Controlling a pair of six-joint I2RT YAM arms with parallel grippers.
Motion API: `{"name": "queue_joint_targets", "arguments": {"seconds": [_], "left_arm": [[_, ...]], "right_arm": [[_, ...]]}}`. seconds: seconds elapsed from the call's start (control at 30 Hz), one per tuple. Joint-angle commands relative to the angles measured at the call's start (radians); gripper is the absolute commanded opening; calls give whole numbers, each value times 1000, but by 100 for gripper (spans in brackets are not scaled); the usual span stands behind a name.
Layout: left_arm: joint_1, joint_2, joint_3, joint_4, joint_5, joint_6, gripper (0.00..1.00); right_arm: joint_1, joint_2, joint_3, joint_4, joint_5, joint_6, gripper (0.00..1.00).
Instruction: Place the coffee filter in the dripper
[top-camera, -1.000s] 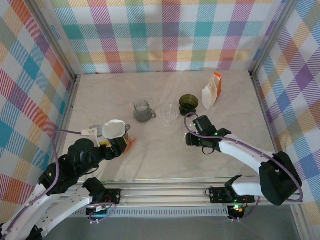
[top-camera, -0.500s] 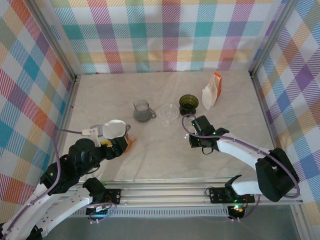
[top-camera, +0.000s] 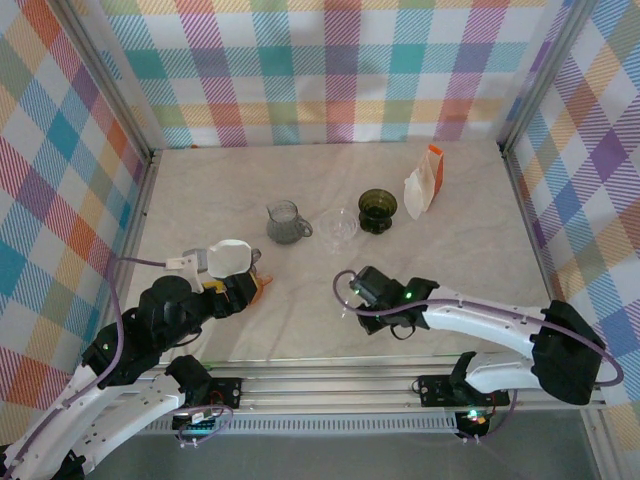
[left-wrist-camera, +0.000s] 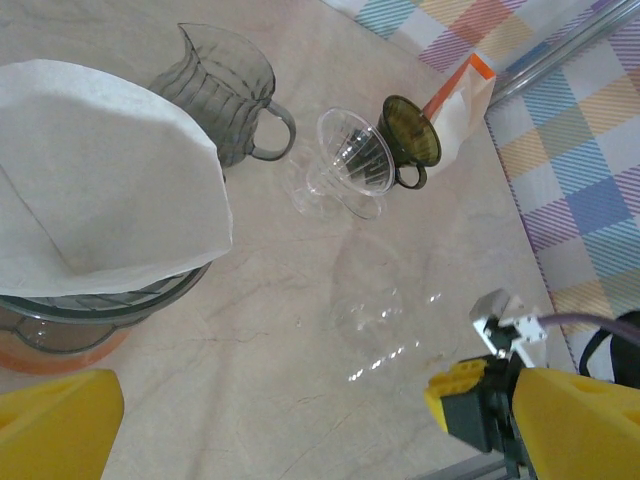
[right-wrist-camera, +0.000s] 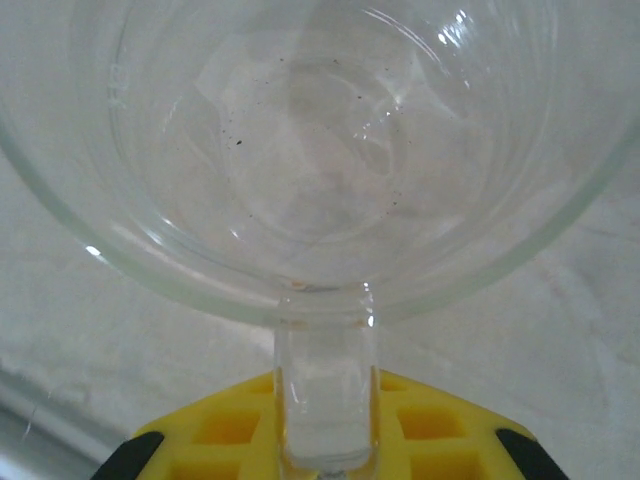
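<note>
A white paper coffee filter (top-camera: 229, 257) (left-wrist-camera: 100, 190) sits open in a glass holder on an orange base (left-wrist-camera: 60, 352), just ahead of my left gripper (top-camera: 240, 291) (left-wrist-camera: 300, 425). That gripper is open, with bare table between its fingers. My right gripper (top-camera: 352, 292) (right-wrist-camera: 325, 445) is shut on the clear handle of a see-through glass cup, whose bowl faces the wrist camera. In the left wrist view the cup (left-wrist-camera: 368, 300) is a faint glassy outline over the table, right of the filter.
At the back stand a grey glass pitcher (top-camera: 286, 222), a clear ribbed cone on a base (top-camera: 340, 225), a dark green cup (top-camera: 378, 210) and a white-and-orange bag (top-camera: 424, 182). Plaid walls close three sides; a metal rail (top-camera: 330, 385) runs along the near edge.
My right gripper has shut on the glass cup's handle, then swung left and nearer, toward the filter. The left arm and filter have stayed put.
</note>
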Motion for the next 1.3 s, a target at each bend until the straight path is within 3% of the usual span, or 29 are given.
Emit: {"name": "queue_joint_targets", "arguments": {"seconds": [0.0, 0.27, 0.73, 0.83, 1.03, 1.27], "left_arm": [[-9, 5, -9, 34, 9, 3, 100], [-8, 3, -16, 37, 13, -2, 100], [-9, -1, -18, 36, 23, -3, 100], [-10, -2, -16, 35, 22, -3, 100], [-10, -2, -18, 31, 19, -6, 100], [-8, 6, -14, 25, 10, -3, 100]], "right_arm": [[69, 25, 60, -62, 85, 34, 14], [151, 73, 73, -49, 100, 64, 18], [137, -13, 148, -50, 117, -6, 60], [56, -26, 200, -35, 86, -37, 65], [-206, 78, 256, 91, -75, -112, 68], [-339, 307, 357, 194, -136, -179, 68]]}}
